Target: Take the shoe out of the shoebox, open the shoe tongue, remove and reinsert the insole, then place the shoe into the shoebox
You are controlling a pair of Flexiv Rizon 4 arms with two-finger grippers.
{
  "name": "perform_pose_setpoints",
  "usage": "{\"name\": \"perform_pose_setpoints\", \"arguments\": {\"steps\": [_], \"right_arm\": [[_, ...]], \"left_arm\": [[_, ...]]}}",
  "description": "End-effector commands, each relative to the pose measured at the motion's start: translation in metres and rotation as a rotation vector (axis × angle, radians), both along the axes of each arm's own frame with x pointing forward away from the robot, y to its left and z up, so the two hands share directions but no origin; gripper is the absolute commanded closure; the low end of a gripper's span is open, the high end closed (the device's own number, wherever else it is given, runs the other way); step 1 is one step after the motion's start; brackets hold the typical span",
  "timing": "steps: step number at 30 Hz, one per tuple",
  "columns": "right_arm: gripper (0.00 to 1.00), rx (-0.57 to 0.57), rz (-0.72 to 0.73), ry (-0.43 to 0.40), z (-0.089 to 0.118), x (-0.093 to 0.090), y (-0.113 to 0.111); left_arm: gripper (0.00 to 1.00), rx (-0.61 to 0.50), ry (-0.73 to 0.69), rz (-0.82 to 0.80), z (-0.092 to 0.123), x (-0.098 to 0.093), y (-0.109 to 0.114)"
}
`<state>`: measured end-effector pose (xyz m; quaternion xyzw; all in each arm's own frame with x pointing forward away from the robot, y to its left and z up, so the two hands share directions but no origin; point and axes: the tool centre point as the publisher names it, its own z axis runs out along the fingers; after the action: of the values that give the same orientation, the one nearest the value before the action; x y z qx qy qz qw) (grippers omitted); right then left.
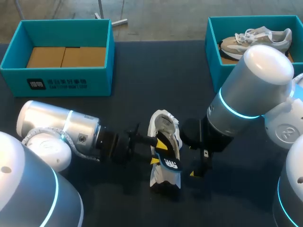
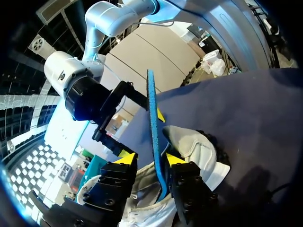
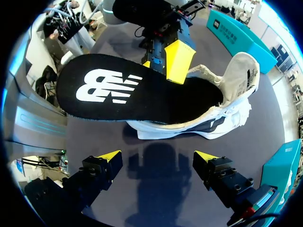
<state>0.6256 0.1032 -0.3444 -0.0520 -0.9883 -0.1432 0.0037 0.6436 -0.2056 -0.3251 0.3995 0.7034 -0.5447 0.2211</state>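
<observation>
A white shoe (image 1: 164, 130) stands upright on the dark table, mid-table. Its black insole (image 1: 171, 163), with a white logo, sticks out of the shoe's opening. My left gripper (image 1: 158, 151) comes in from the left, with the insole (image 2: 152, 118) edge-on between its fingers. The insole rests against one finger, with a gap to the other, so the gripper is open. In the right wrist view the insole (image 3: 118, 90) lies over the shoe (image 3: 232, 90), with a yellow fingertip (image 3: 179, 61) of the left gripper on it. My right gripper (image 3: 157, 156) is open just right of the shoe, holding nothing.
A teal shoebox (image 1: 61, 78) with a cardboard floor stands at the back left. A second teal box (image 1: 213, 52) at the back right holds a beige and grey shoe (image 1: 258, 40). My right arm's forearm (image 1: 246, 90) hangs over the table's right side.
</observation>
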Motion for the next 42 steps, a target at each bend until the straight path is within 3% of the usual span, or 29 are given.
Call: {"name": "perform_pose_setpoints", "arguments": {"steps": [1, 6, 9, 19, 35, 42], "right_arm": [[0.0, -0.002, -0.001, -0.002, -0.001, -0.001, 0.001], [0.0, -0.002, -0.001, -0.002, -0.001, -0.001, 0.001], [0.0, -0.002, -0.001, -0.002, -0.001, -0.001, 0.001], [0.0, -0.002, -0.001, -0.002, -0.001, -0.001, 0.001], [0.0, -0.002, -0.001, -0.002, -0.001, -0.001, 0.001], [0.0, -0.002, -0.001, -0.002, -0.001, -0.001, 0.001]], "left_arm": [[0.68, 0.048, 0.006, 0.003, 0.001, 0.0, -0.005], [0.76, 0.09, 0.017, -0.004, -0.003, 0.0, -0.009], [1.0, 0.103, 0.019, -0.011, -0.006, -0.001, -0.011], [1.0, 0.145, -0.058, 0.011, -0.022, 0.007, -0.012], [1.0, 0.227, -0.151, 0.129, -0.029, 0.015, -0.014], [1.0, 0.194, -0.08, 0.131, -0.026, 0.015, -0.009]]}}
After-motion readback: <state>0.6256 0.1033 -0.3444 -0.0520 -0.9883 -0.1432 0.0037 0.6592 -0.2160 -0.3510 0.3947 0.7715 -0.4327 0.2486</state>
